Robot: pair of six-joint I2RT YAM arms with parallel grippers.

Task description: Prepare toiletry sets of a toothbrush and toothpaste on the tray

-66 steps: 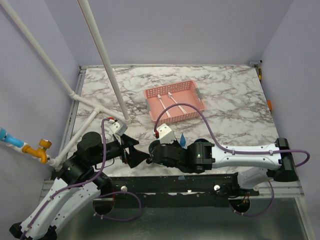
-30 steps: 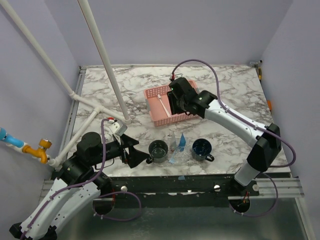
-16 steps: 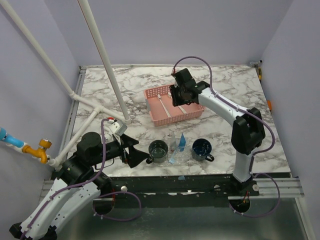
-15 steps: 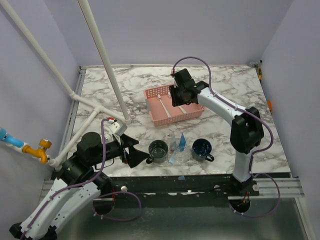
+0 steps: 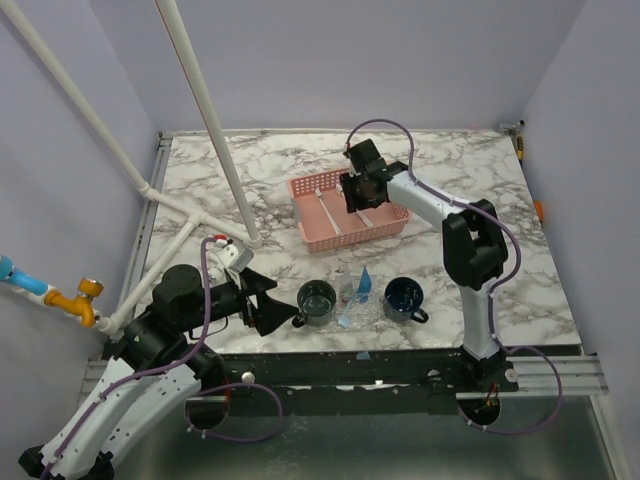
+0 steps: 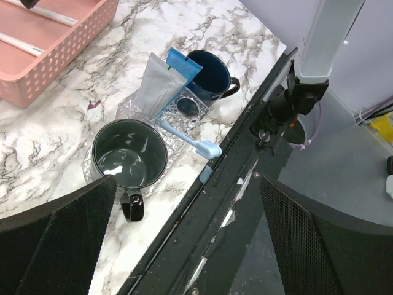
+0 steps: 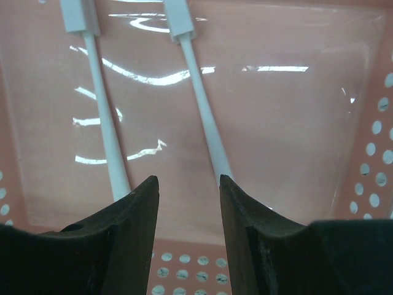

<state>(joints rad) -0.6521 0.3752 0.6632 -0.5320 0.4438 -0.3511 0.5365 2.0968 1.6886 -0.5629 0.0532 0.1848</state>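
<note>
Fingers of our right tool [image 7: 187, 183] stand apart above two toothbrushes [image 7: 199, 104] in the basket [image 7: 374, 153]; our left tool [image 6: 187, 181] gapes too.

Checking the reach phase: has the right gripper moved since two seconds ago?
Yes. The right gripper went from well short of the pink basket, on its near side, to above it, fingers open over the white toothbrushes.
</note>
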